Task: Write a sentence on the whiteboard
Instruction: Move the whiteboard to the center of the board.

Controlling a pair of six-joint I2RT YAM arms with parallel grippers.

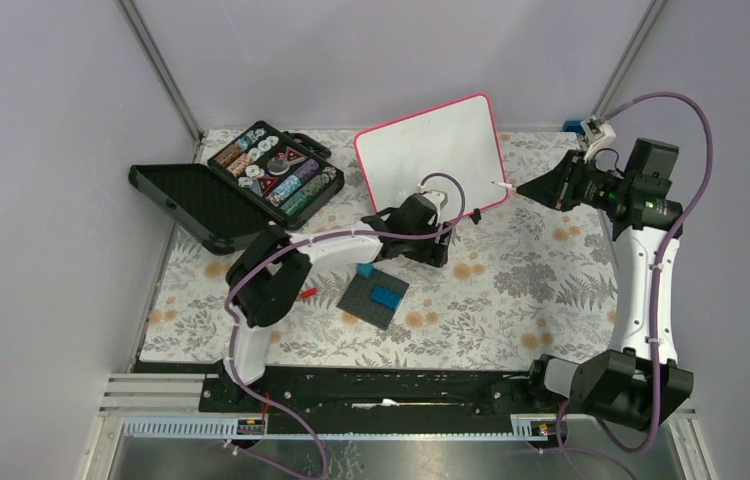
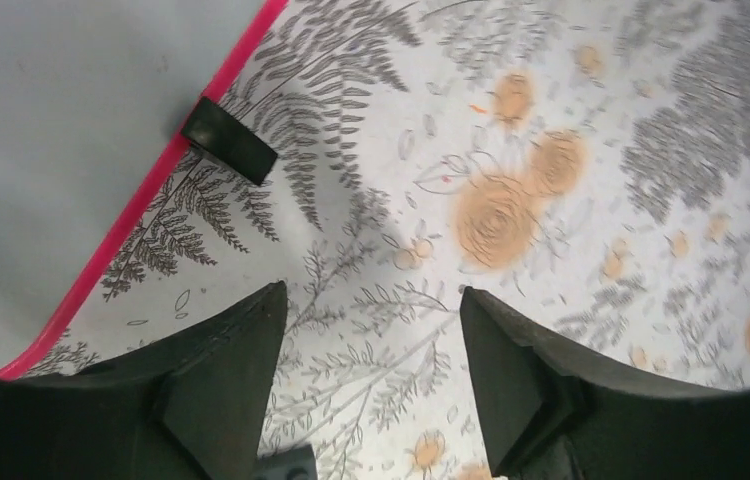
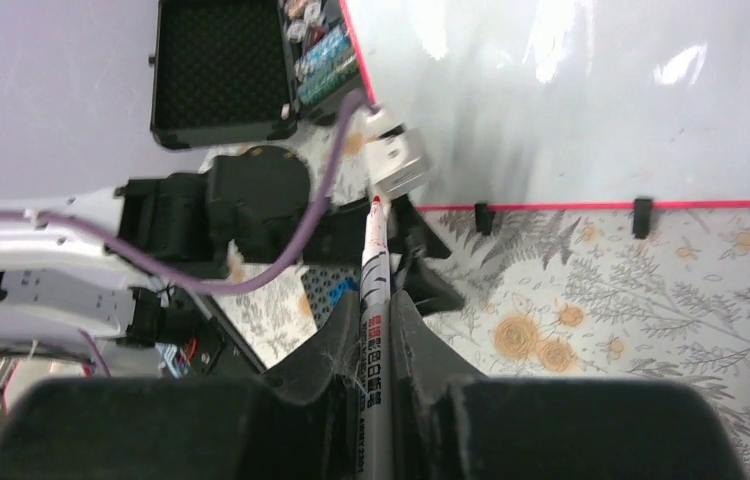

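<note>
- As we look down from the top camera, the open black case (image 1: 276, 170) sits at the back left of the flowered tablecloth (image 1: 531, 280).
- Its tray is packed with rows of small multicoloured pieces; we cannot tell what they are.
- The case's lid (image 1: 196, 200) lies flat open to the left, dark inner lining up, with nothing resting in it.
- Nearer the arms we have a dark grey plate (image 1: 373, 305) carrying blue blocks (image 1: 384, 296).
- Now the whiteboard (image 1: 431, 150): it is at the back centre, just right of the case.
- Its long axis runs left to right and is skewed, the right end nearer the back wall.
- Its glossy white face catches glare in the right wrist view, and two black clip feet (image 3: 485, 217) sit on the near long edge, against the cloth.
- The left gripper (image 2: 371, 292) hangs over the cloth just beside that pink-framed edge, jaws spread apart, nothing between them.
- The right gripper (image 3: 376, 300) is clamped on a marker (image 3: 373, 250).
- The marker's length runs right to left, red tip leading towards the board's right edge; we cannot tell whether it touches.
</note>
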